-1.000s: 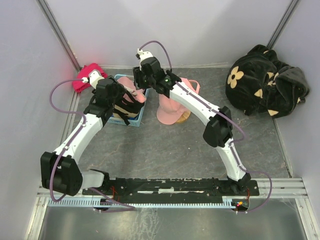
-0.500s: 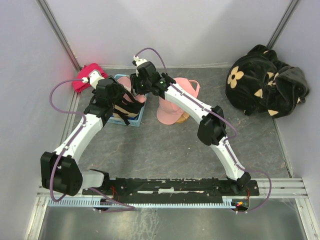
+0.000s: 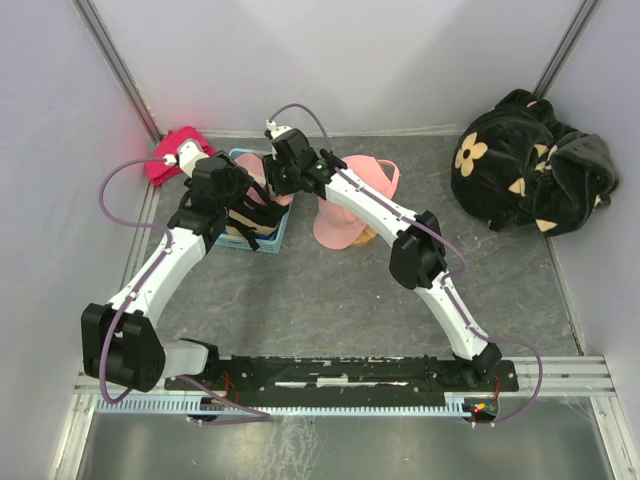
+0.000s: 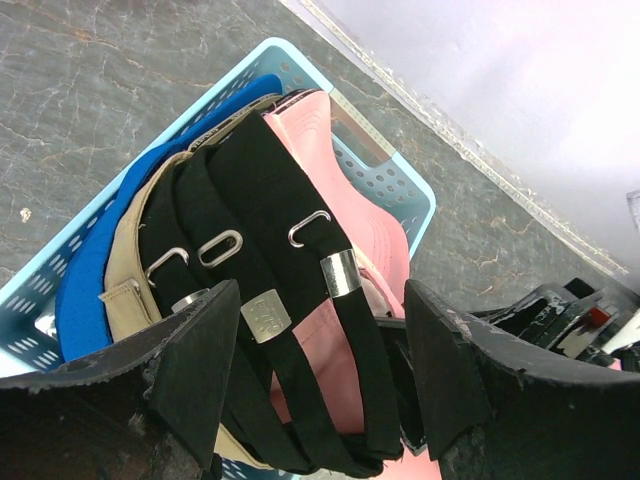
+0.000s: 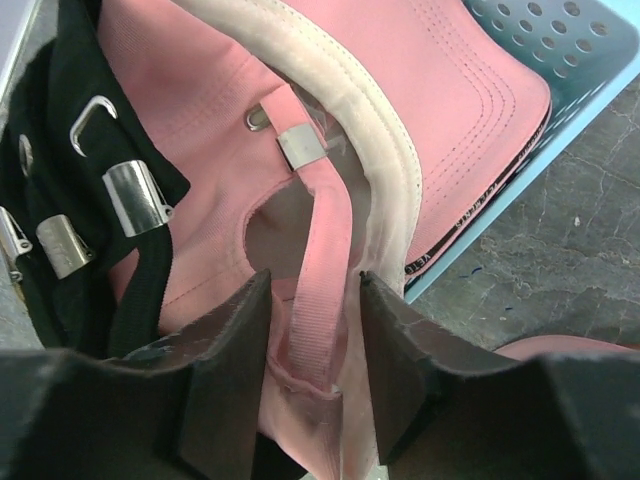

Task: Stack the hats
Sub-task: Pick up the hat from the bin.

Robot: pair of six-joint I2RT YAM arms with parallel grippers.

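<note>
Basket: a pale blue perforated basket (image 3: 241,157) sits on the grey table, and everything below is placed from it.
Hats in the basket: a blue cap (image 4: 85,280), a tan cap (image 4: 125,250), black caps (image 4: 265,190) and a pink cap (image 5: 450,80) stand nested on edge inside it, with back straps and metal buckles uppermost.
Hats outside the basket: more pink hats (image 3: 338,222) lie in a small heap just to its right, one over another, with something tan showing beneath.
Change: over the last second the right arm has drawn in over the basket's right-hand end and dipped toward it, and its jaws have narrowed a little on the way.
Right gripper (image 5: 315,300): it is down at the basket's right end, half open, with a finger on either side of the pink cap's back strap (image 5: 322,240). A slim gap shows on one side, so I would not call it a grip yet.
Left gripper (image 4: 318,320): it hovers above the basket's middle where it was, spread wide over the black caps' straps and holding nothing.
Meaning for the task: I reckon the pink cap comes out next, bound for the heap on the right, and the others wait behind it.
Risk: the strap is thin and floppy, so a pinch there may leave the cap dangling and drag its black neighbour along.
Bystanders: a red-pink bundle (image 3: 160,170) lies just beyond the basket's left corner, and a black flowered plush (image 3: 530,165) lies far to its right.
</note>
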